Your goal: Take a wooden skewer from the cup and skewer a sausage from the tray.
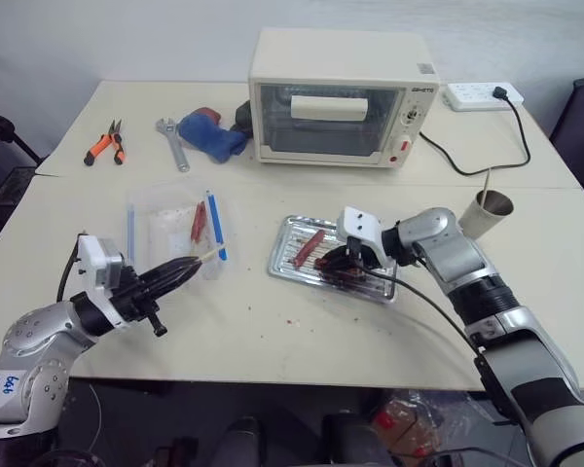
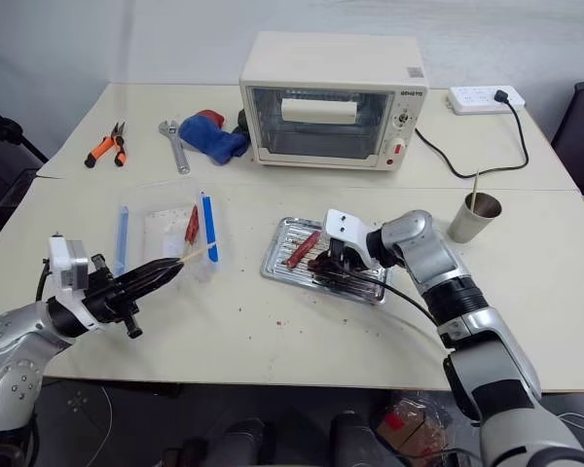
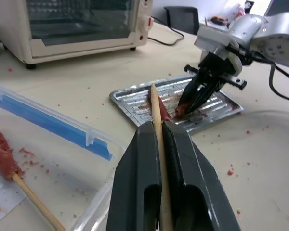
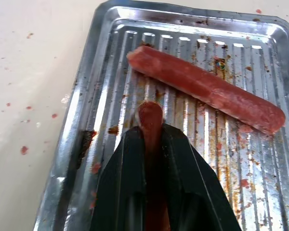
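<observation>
My left gripper (image 1: 188,266) is shut on a wooden skewer (image 3: 156,120), which points level toward the tray (image 1: 284,255) from the left. Over the shiny ribbed tray, my right gripper (image 4: 151,139) is shut on a dark reddish-brown sausage (image 4: 150,117), whose rounded end sticks out past the fingertips just above the tray floor. A brighter red sausage (image 4: 207,90) lies loose on the tray beside it. The small grey-beige cup (image 1: 488,215) stands to the right of the tray with another skewer (image 1: 487,182) upright in it.
A cream toaster oven (image 1: 341,97) stands at the back. A clear blue-edged plastic box (image 1: 170,229) holding a skewered sausage lies just beyond my left gripper. Pliers (image 1: 107,143), a wrench (image 1: 173,144), a blue cloth (image 1: 211,132) and a power strip (image 1: 482,94) lie farther back.
</observation>
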Motion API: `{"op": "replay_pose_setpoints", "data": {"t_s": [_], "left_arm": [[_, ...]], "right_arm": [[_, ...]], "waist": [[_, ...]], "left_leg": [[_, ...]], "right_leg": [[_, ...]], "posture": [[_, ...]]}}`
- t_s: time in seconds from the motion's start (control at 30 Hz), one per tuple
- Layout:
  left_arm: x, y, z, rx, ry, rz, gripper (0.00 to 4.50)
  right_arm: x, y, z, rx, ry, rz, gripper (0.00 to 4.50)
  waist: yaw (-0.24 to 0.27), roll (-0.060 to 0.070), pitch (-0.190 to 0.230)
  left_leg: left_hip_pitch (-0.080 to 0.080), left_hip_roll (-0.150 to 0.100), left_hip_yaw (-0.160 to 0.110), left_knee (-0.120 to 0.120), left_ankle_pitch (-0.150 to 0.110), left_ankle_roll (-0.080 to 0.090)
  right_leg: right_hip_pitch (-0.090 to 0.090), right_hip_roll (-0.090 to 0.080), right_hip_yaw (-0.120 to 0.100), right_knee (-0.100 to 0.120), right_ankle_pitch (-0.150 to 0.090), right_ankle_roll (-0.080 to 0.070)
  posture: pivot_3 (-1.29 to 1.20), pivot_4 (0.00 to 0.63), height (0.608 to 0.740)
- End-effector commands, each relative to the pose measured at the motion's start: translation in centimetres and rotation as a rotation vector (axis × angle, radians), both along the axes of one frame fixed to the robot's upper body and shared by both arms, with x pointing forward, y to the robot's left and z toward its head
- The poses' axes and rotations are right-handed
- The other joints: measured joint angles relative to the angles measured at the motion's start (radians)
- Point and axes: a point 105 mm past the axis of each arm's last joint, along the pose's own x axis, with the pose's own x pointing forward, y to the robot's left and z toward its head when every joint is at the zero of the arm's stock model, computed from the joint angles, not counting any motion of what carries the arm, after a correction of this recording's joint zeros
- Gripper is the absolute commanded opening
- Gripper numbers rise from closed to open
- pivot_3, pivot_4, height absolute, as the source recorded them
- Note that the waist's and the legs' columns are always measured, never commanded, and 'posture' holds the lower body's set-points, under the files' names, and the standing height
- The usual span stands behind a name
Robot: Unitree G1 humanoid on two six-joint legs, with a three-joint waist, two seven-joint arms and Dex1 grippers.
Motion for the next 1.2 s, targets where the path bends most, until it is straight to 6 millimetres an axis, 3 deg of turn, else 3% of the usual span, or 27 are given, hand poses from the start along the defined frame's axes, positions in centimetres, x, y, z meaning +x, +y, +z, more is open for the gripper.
{"op": "replay_pose_setpoints", "data": {"t_s": [0.03,0.13,0.3,0.7,1.2], "left_arm": [[-1.1,-2.1,0.4,0.112,-0.053,-0.141,0.0],[-1.5,-3.4,0.1,0.166,-0.056,-0.223,0.0],[-1.4,-5.3,-0.2,0.175,-0.058,-0.322,0.0],[-0.3,-6.8,-0.6,0.164,-0.064,-0.372,0.0],[0.1,-7.1,-0.9,0.161,-0.074,-0.361,0.0]], "right_arm": [[-2.3,0.8,3.6,0.091,-0.073,0.174,0.29],[-4.4,0.9,4.4,0.086,-0.063,0.27,0.29],[-6.2,1.6,4.3,0.057,-0.035,0.309,0.29],[-6.9,2.6,4.3,0.061,-0.016,0.305,0.29],[-7.4,2.9,4.4,0.071,-0.018,0.323,0.29]], "waist": [[0.0,0.0,0.0],[0.001,0.0,0.0],[0.002,0.0,0.0],[0.003,0.0,0.0],[0.003,0.0,0.0]], "left_leg": [[0.0,0.0,0.0,0.0,0.0,0.0],[0.0,0.0,0.0,-0.001,0.0,0.0],[0.0,0.0,0.0,0.0,0.0,0.0],[0.0,0.0,0.0,0.0,0.0,0.0],[0.0,0.0,0.0,0.0,0.0,0.0]], "right_leg": [[0.0,0.0,0.0,0.0,0.0,0.0],[0.0,0.0,0.0,-0.001,0.0,0.0],[0.001,0.0,0.0,-0.001,0.0,0.0],[0.0,0.0,0.0,0.0,0.0,0.0],[0.0,0.0,0.0,0.0,0.0,0.0]], "posture": [[0.0,0.15,0.74],[0.0,0.15,0.74],[0.0,0.15,0.74],[0.0,0.15,0.74],[0.0,0.15,0.74]]}}
